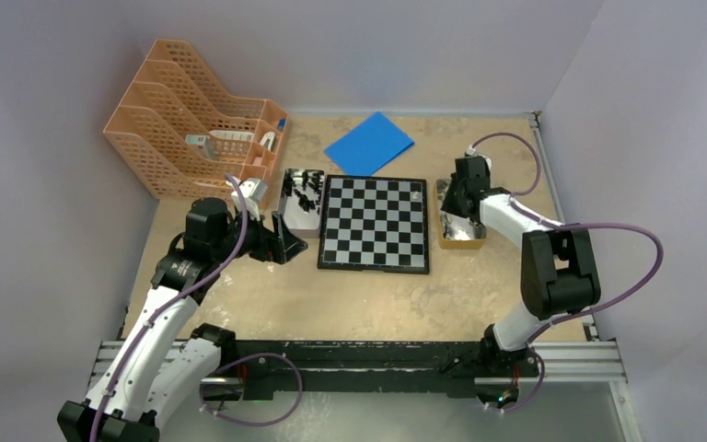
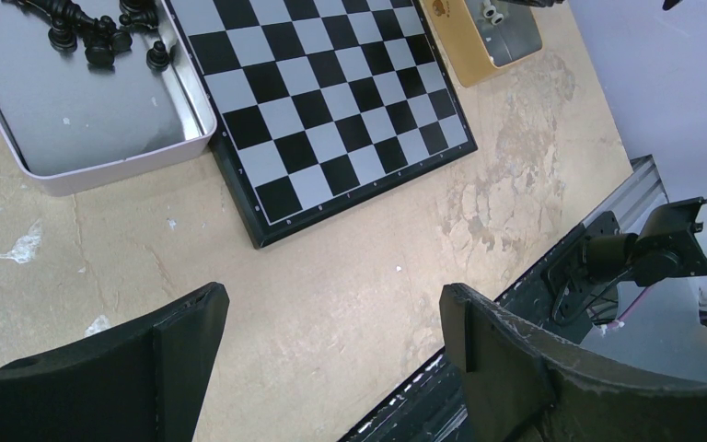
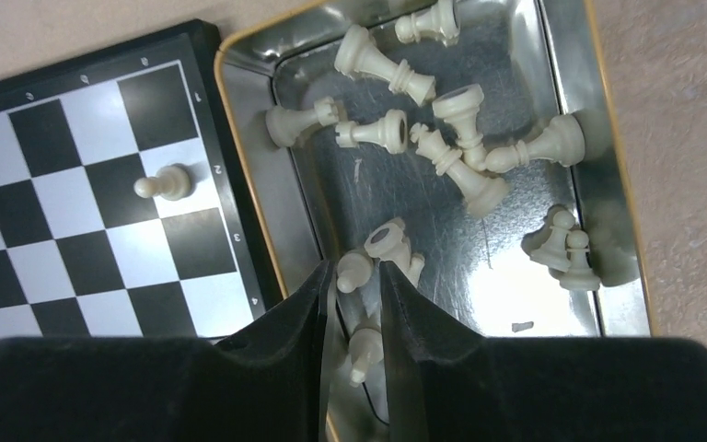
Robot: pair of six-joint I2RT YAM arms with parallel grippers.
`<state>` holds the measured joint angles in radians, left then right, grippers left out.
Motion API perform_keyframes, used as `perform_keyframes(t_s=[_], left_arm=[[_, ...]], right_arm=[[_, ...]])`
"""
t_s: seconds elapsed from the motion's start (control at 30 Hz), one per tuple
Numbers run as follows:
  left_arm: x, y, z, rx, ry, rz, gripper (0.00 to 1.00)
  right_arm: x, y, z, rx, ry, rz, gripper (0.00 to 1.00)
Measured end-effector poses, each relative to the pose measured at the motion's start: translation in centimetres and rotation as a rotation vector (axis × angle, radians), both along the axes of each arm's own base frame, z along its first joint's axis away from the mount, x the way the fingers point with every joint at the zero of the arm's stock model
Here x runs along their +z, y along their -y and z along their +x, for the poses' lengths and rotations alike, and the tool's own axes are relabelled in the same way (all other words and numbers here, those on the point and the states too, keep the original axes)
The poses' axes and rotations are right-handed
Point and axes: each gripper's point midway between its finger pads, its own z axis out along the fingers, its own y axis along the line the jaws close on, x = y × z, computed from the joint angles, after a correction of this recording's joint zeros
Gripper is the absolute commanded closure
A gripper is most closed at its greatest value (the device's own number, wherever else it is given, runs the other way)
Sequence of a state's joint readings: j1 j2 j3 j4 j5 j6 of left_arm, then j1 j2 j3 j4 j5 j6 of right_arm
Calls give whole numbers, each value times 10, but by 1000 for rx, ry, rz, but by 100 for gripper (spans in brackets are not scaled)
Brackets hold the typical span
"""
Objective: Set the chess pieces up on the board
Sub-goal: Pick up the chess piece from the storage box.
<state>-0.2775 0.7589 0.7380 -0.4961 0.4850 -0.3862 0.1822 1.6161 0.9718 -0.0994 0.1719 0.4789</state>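
The right arm (image 1: 552,267) rises from its base, folds at the elbow and reaches toward 10 o'clock. Its wrist tips down so the right gripper (image 3: 357,276) hangs inside the gold tin (image 3: 617,184), which sits at 3 o'clock of the board (image 1: 375,224). Its fingers (image 3: 405,313) are drawn close on either side of a cream pawn (image 3: 352,269) — the round head and wide base show, and I cannot tell whether they press it.

The other cream pieces (image 3: 377,60) lie toppled in that tin, their long axes fanning every way. The longest one runs from 10 to 4 o'clock in the wrist view, base toward 4. A lone pawn (image 3: 161,184) stands upright on a white square at the board's far right corner.

The left arm (image 1: 161,304) slants up toward 1 o'clock with its wrist turned toward 3. The left gripper (image 2: 331,308) is spread wide with nothing between its fingers — it hovers over bare table (image 2: 331,230) near the board's near left corner. Black pieces (image 2: 92,37) are heaped at the far end of the silver tin (image 2: 101,157), at 9 o'clock of the board.
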Motion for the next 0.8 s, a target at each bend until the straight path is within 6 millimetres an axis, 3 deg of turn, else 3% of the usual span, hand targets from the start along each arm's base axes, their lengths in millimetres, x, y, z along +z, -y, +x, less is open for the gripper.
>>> perform_keyframes(t_s=[0.23,0.8], left_arm=[[0,0,0,0,0,0,14],[0,0,0,0,0,0,14]], right_arm=[[-15,-5,-5,19,-37,22,73],[-24,-3,-2,11,-43,10,76]])
